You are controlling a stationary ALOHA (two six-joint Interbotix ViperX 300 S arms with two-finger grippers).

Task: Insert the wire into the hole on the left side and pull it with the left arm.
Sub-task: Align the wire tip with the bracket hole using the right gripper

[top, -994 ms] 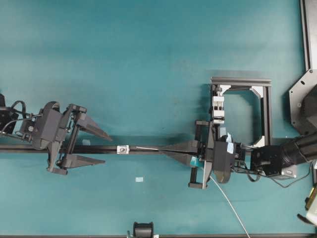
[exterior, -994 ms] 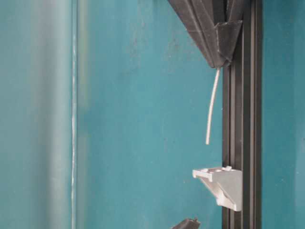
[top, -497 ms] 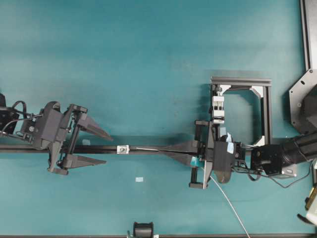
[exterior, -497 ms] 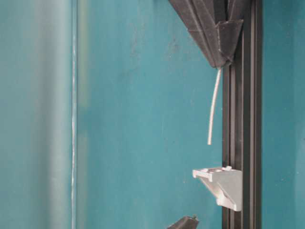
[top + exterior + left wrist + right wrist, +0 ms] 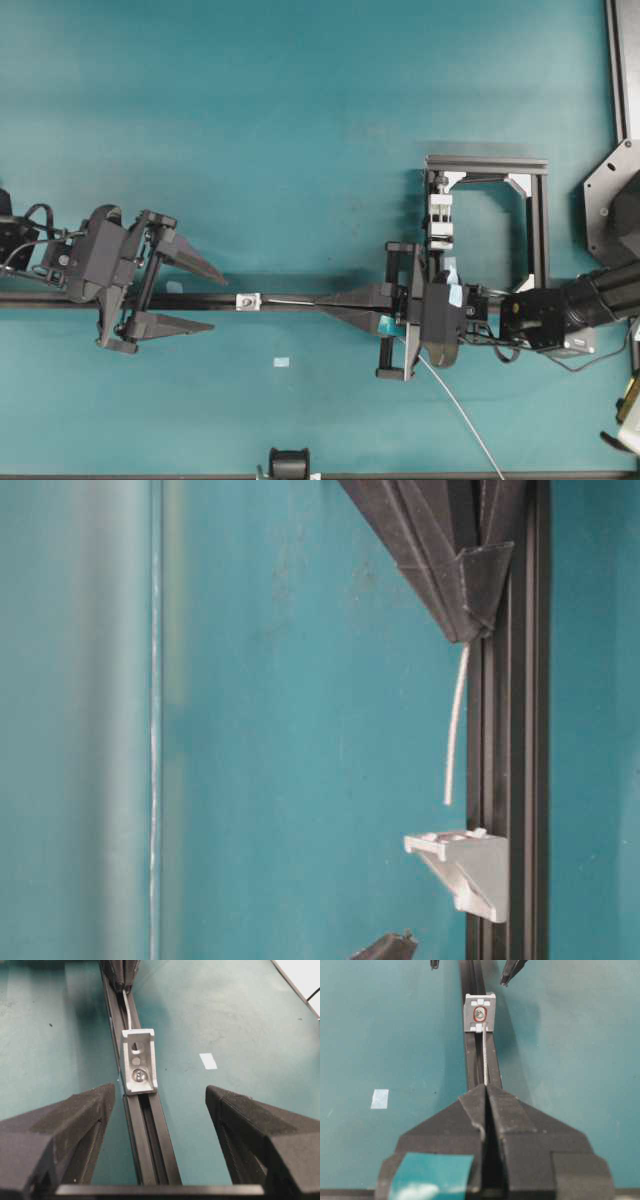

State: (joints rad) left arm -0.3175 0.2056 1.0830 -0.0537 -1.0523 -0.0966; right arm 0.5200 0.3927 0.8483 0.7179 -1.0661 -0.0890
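Right end effector [image 5: 485, 1091]: shut tight on the wire [image 5: 485, 1057], fingertips pinched together, teal tape patch on one finger. Carries a short free length of wire straight out ahead of the tips, long axis running along the black rail [image 5: 150, 1150] toward the left. Points that free end at the small silver block [image 5: 480, 1013] bolted on the rail, with the hole [image 5: 479, 1013] dead ahead and almost in line. Stops just short: from table level shows a sliver of gap between wire tip and block (slight bow in the wire, so aim looks a touch off-axis). Nothing yet poking out on the far side in the left wrist view.

Left end effector [image 5: 216, 302]: spread wide, holding nothing, plain black wedge fingers straddling the rail just beyond the block. Sits nearer the exit side of the hole, well placed to close on the wire once through; judged not due to act until then.

Needs, by the look of it, only a short push leftward along the rail, kept level.

Below, a teal desk [image 5: 300, 120] with a small pale tape mark [image 5: 281, 361]. Further right, a black frame with a white clamp block [image 5: 441, 218]. Remaining wire trailing off toward the lower edge.
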